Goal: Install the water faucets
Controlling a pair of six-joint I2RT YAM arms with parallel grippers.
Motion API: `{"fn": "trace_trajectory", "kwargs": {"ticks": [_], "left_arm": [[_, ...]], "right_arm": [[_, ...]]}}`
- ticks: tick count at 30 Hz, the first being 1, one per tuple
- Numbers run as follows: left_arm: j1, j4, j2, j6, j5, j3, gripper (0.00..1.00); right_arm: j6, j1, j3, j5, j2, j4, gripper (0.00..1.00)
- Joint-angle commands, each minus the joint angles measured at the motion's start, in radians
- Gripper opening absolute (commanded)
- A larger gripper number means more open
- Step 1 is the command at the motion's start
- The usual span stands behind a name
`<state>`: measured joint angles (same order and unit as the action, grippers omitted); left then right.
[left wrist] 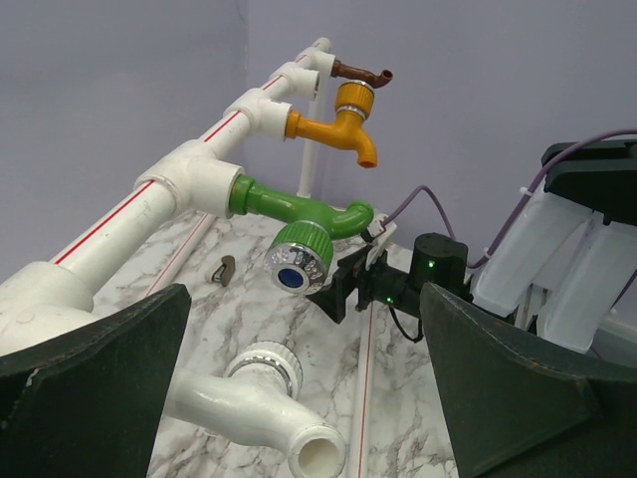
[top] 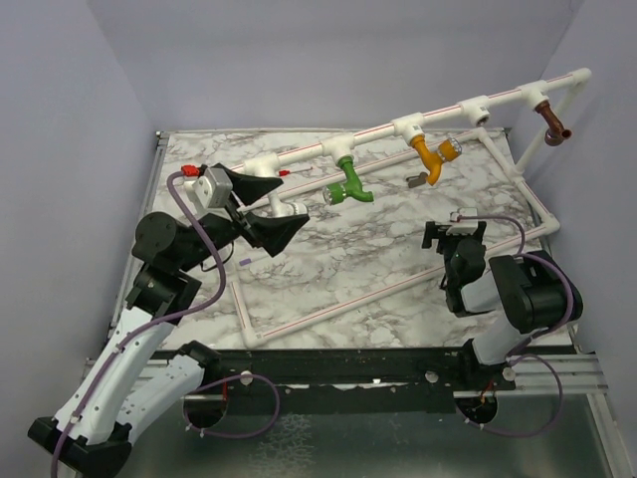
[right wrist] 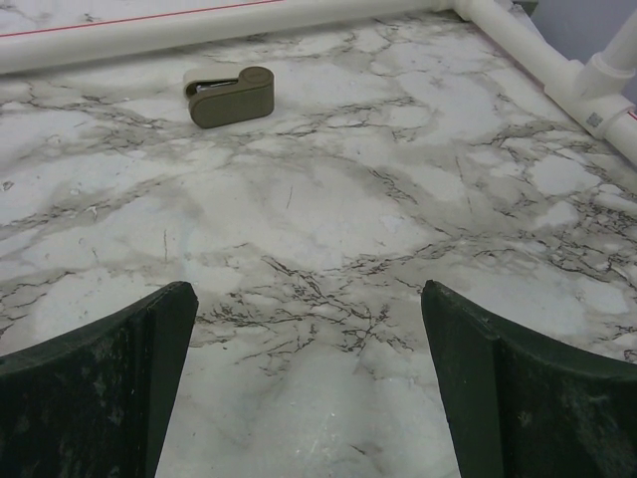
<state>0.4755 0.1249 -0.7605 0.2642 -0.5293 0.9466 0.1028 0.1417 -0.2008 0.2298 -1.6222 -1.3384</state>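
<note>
My left hand is wide open and holds nothing. The white faucet sits on the raised pipe, low between its fingers. The green faucet, the orange-yellow faucet and the brown faucet sit on the pipe. My right hand is also wide open and empty, above the marble.

Green tap, yellow tap, brown tap hang off raised pipe twd table's far edge; L gripper, jaws wide apart, at white tap, left side.
</note>
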Motion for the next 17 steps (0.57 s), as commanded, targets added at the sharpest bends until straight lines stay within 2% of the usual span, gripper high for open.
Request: {"fn": "trace_trajectory", "kwargs": {"ticks": [1, 3, 7, 17], "left_arm": [[0.013, 0.023, 0.036, -0.022, 0.034, -0.028, 0.99], [0.015, 0.033, 0.047, -0.021, 0.039, -0.036, 0.99], [0.014, 0.046, 0.054, -0.012, 0.034, -0.042, 0.99], [0.007, 0.091, 0.083, 0.013, 0.018, -0.068, 0.99]], "right_arm": [[-0.03, -0.012, -0.017, 0.015, -0.005, -0.021, 1.0], [-0.039, -0.014, -0.036, 0.018, 0.003, 0.033, 1.0], [-0.035, -0.014, -0.024, 0.025, -0.008, -0.009, 1.0], [-0.046, -0.018, -0.045, 0.02, -0.004, 0.04, 1.0]]}}
